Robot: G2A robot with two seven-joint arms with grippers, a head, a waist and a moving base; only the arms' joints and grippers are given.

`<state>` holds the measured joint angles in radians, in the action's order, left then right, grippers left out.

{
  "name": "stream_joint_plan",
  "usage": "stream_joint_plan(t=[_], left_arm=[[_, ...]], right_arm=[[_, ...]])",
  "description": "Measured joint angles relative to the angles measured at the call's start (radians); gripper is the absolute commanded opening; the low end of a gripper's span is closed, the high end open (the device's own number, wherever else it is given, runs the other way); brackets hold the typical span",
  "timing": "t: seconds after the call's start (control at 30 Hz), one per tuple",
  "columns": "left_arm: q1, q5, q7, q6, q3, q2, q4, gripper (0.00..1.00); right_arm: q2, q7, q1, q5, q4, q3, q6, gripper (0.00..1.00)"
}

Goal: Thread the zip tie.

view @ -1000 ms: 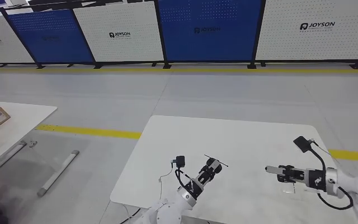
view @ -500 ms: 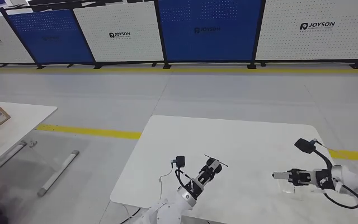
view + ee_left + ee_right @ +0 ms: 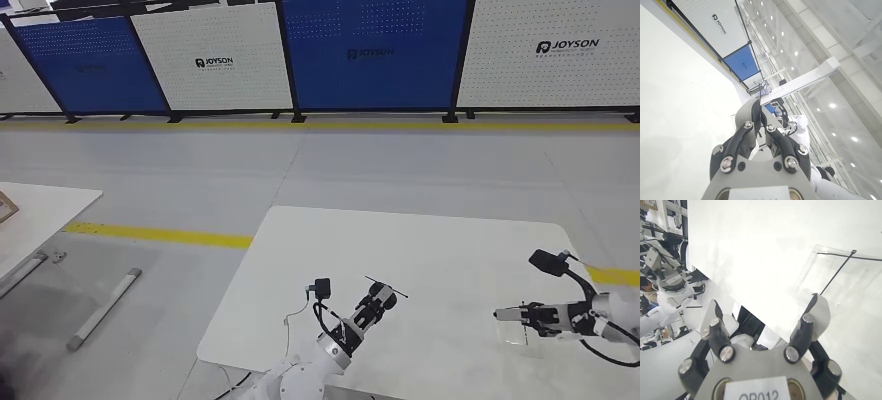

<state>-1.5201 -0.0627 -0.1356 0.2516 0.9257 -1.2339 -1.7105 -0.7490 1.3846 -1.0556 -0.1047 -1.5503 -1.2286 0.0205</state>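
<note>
The left gripper (image 3: pixel 759 113) is clenched on a black zip tie (image 3: pixel 759 92) above the white table (image 3: pixel 420 250), while the right gripper (image 3: pixel 766 302) gapes empty beside a clear tray (image 3: pixel 806 266) holding another tie (image 3: pixel 838 271), so threading likely calls for the right to pick up a tie from the tray first, then bring it to the held one.

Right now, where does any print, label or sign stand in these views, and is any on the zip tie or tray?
White partition panels: a logo with one word, clear.
Blue partition panel: a small mark, too faint to read.
Sticker at the base of the right gripper: a code, its lower half cut off at the picture's edge.
Zip tie and clear tray: no print.
</note>
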Motion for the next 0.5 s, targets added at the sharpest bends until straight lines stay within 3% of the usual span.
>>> stream_joint_plan(t=[0.1,0.27,0.37,0.5], left_arm=[[0.0,0.0,0.0,0.0,0.0,0.0,0.0,0.0],[0.0,0.0,0.0,0.0,0.0,0.0,0.0,0.0],[0.0,0.0,0.0,0.0,0.0,0.0,0.0,0.0],[0.0,0.0,0.0,0.0,0.0,0.0,0.0,0.0]], right_arm=[[0.008,0.005,0.011,-0.026,0.026,0.005,0.008,1.0],[0.034,0.006,0.052,-0.13,0.012,0.059,0.09,1.0],[0.039,0.005,0.095,-0.075,0.036,0.076,0.052,1.0],[0.039,0.005,0.095,-0.074,0.037,0.076,0.054,1.0]])
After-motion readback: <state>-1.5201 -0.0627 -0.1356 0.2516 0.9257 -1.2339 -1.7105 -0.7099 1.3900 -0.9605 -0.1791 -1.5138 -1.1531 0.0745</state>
